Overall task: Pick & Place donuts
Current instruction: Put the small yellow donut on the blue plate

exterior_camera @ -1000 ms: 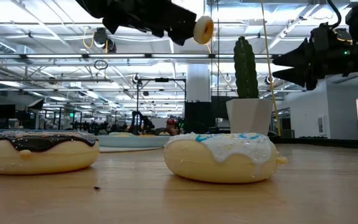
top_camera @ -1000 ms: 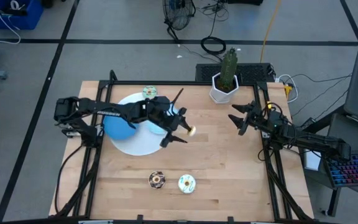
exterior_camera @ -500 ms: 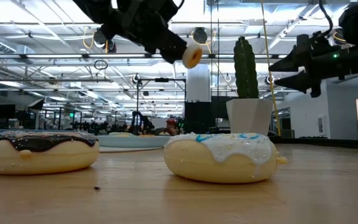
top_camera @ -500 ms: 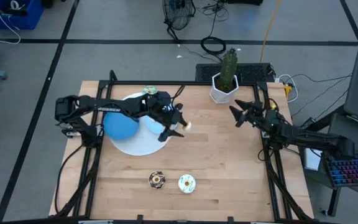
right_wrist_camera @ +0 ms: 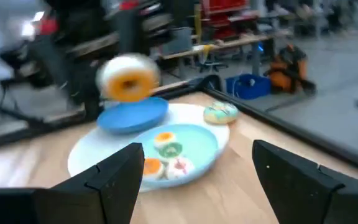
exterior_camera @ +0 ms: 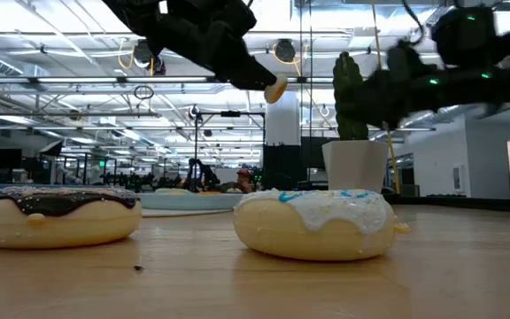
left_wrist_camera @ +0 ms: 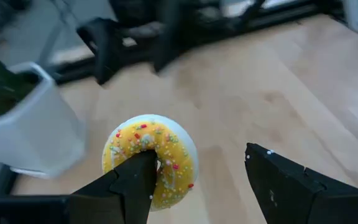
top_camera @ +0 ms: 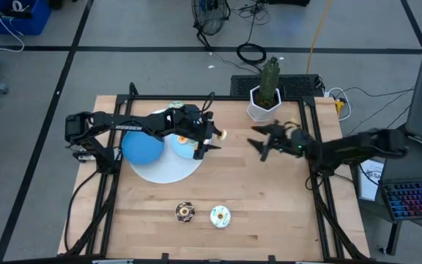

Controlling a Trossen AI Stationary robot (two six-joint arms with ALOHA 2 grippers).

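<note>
Left wrist view: yellow donut (left_wrist_camera: 150, 160) hangs on left hand (left_wrist_camera: 197, 186) finger.

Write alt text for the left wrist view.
A yellow-iced donut with sprinkles hangs on one dark finger of the left gripper, held above the wooden table. A white plant pot stands beyond it, and the other arm shows farther off.

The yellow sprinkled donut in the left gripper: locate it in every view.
High view: yellow donut, right of the light blue plate.
Low view, top centre, left of the cactus.
Left wrist view, lower left.
Right wrist view, above the plate.
Shared landmark: the white cactus pot.
</note>
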